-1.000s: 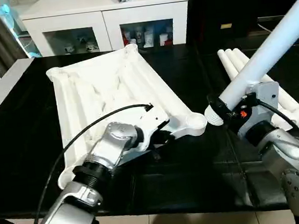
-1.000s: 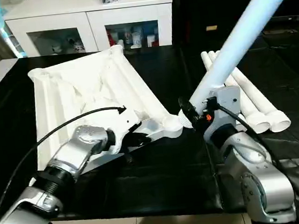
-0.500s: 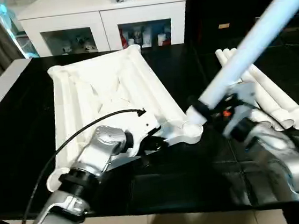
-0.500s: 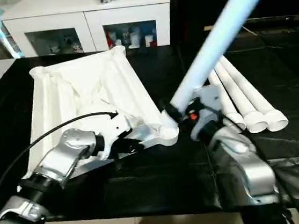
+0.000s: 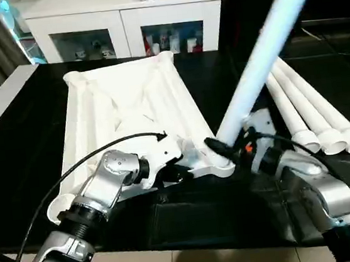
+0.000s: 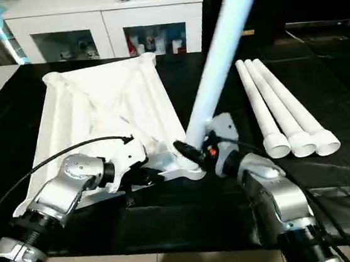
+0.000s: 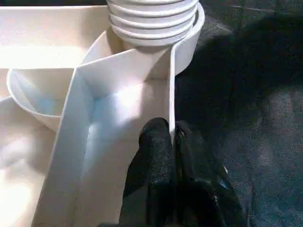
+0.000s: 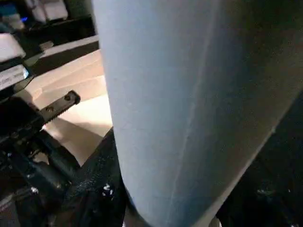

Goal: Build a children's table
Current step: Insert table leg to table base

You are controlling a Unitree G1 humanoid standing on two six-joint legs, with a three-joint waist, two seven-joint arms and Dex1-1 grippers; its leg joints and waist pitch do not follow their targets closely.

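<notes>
Lying along the near edge of the black worktop [image 5: 13, 156], the two silver forearms are reaching inward toward the tabletop's near right corner. The left tool [image 7: 171, 137] is sitting with its black fingers [image 7: 154, 151] pressed together on the thin upright side wall of the white tabletop [image 5: 121, 105], just short of the corner socket [image 7: 189, 42]. A black cable [image 5: 90, 163] is arcing over the left forearm and crossing in front of the tabletop's near edge.

The right tool [image 5: 225, 152] is gripping a white leg [image 5: 261, 51] near its lower end, at roughly half opening. That leg is rising steeply up and to the right, out past the top of the head views, and is blocking part of the dark background. Its ribbed lower end [image 7: 151, 19] is sitting at the mouth of the corner socket; how deep it is seated cannot be told.

The tabletop is lying ribbed underside up, angled on the worktop, its far edge toward the cabinet.

Farther right, three spare legs [image 5: 312, 115] are lying side by side, touching one another, well apart from the tabletop.

Beyond the worktop, a white glass-door cabinet [image 5: 125, 23] is standing with small items behind its panes.
</notes>
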